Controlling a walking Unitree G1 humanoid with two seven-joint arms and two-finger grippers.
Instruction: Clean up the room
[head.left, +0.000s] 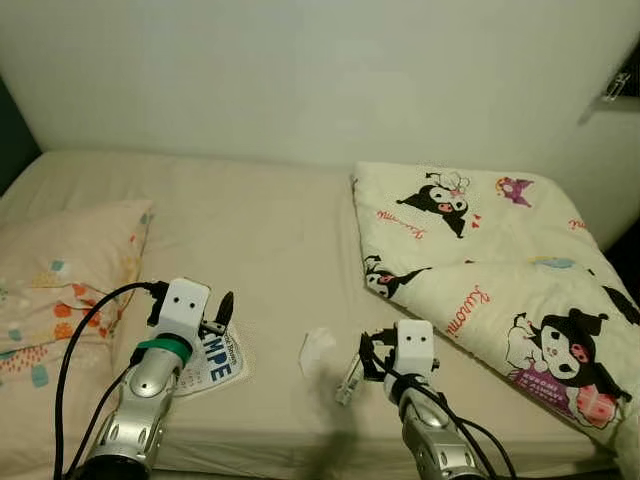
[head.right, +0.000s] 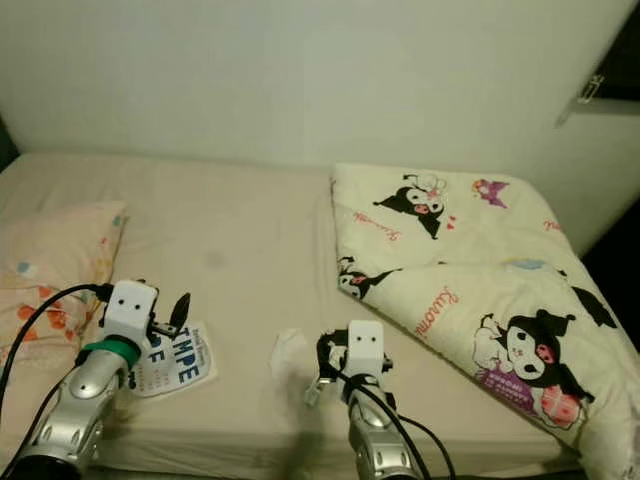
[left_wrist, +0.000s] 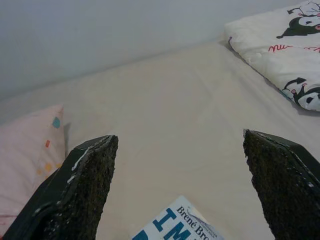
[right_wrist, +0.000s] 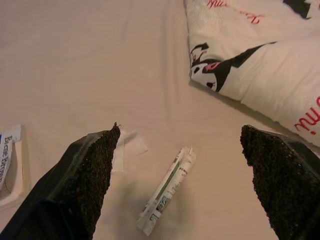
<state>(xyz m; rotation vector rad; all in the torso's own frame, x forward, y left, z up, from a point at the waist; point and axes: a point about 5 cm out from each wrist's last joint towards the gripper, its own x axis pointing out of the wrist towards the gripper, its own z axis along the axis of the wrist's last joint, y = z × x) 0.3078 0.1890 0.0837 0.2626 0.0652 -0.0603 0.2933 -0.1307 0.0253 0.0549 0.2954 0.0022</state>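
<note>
On the beige bed sheet (head.left: 260, 230), a white book with blue letters (head.left: 217, 362) lies near the front edge. My left gripper (left_wrist: 180, 185) hovers open well above it, and the book's corner (left_wrist: 177, 225) shows between the fingers. A crumpled white tissue (head.left: 318, 350) lies to the right of the book. Beside it is a small white wrapper with a green stripe (right_wrist: 167, 190). My right gripper (right_wrist: 180, 175) is open over the wrapper without touching it, the tissue (right_wrist: 127, 145) by one finger.
A pale pillow with coloured shapes (head.left: 60, 290) lies at the left. A folded white blanket with black cartoon figures (head.left: 500, 270) covers the bed's right side and hangs over the front corner. A white wall (head.left: 300, 70) stands behind the bed.
</note>
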